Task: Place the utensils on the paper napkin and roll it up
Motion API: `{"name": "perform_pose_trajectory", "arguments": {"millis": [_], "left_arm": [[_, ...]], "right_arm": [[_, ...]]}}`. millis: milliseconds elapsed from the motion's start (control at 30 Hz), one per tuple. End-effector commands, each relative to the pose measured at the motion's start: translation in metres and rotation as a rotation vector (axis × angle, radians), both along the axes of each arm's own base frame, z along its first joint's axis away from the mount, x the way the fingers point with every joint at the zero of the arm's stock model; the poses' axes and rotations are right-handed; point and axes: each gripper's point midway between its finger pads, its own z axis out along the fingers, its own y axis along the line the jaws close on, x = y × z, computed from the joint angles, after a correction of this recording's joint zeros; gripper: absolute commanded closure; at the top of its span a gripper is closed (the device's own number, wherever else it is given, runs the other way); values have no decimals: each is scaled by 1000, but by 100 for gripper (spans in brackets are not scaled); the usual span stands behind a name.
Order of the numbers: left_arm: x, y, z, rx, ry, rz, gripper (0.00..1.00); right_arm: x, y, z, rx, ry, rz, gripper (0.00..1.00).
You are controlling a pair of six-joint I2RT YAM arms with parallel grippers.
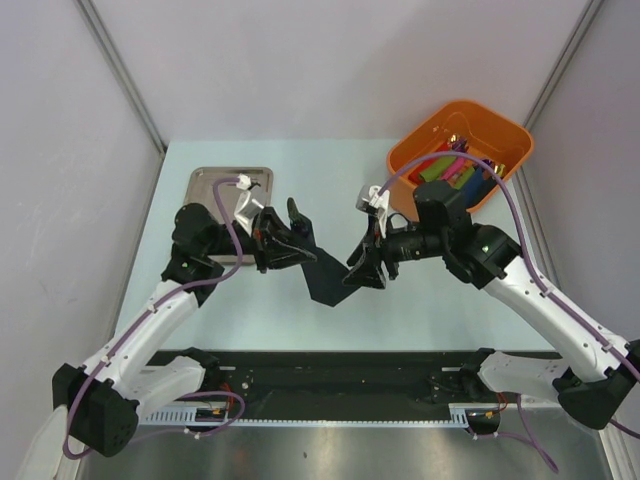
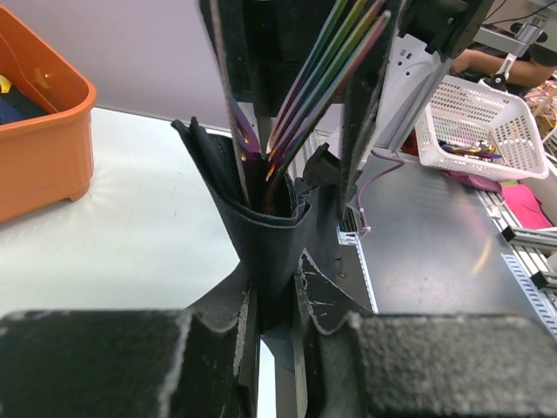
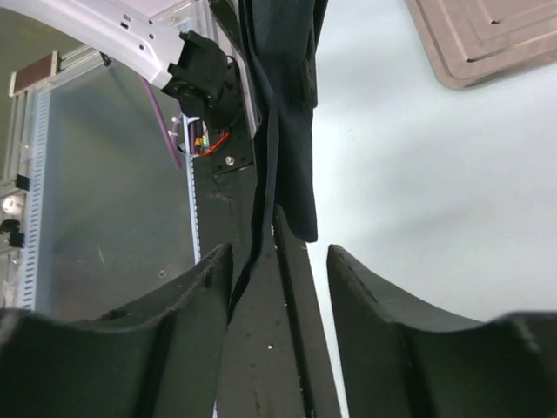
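The right pincer [image 3: 278, 257] fills the bottom edge, its two dark fingers [image 3: 174, 305] standing apart. A black paper napkin [image 3: 283, 131] runs from the top of the view down into the gap. Its folded edge lies against the finger on the view's left and clear of the other. To the right lies the pale tabletop [image 3: 418, 157], with a corner of a steel tray [image 3: 487, 39] at the top. At upper left, a white arm link [image 3: 96, 26] carries a purple cable [image 3: 167, 131].

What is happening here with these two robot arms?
Both arms meet at the middle of the table over the paper napkin. The left end effector pinches the napkin, which curls around the utensils. The right end effector stands open with napkin between its fingers. The roll looks unfinished.
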Motion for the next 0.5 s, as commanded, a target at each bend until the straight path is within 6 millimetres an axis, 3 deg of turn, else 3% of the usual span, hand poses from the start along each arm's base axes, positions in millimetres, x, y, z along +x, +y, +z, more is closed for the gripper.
{"name": "perform_pose_trajectory", "arguments": {"millis": [0, 100, 133, 467], "left_arm": [[1, 6, 30, -48, -76, 26, 100], [-1, 7, 33, -53, -81, 15, 100], [-3, 8, 35, -56, -88, 7, 100], [-35, 9, 52, -106, -71, -117, 100]], "right_arm": [[0, -4, -2, -17, -23, 12, 55], [2, -5, -6, -32, -27, 18, 84], [4, -5, -5, -31, -35, 14, 100], [43, 15, -13, -31, -135, 20, 100]]}}
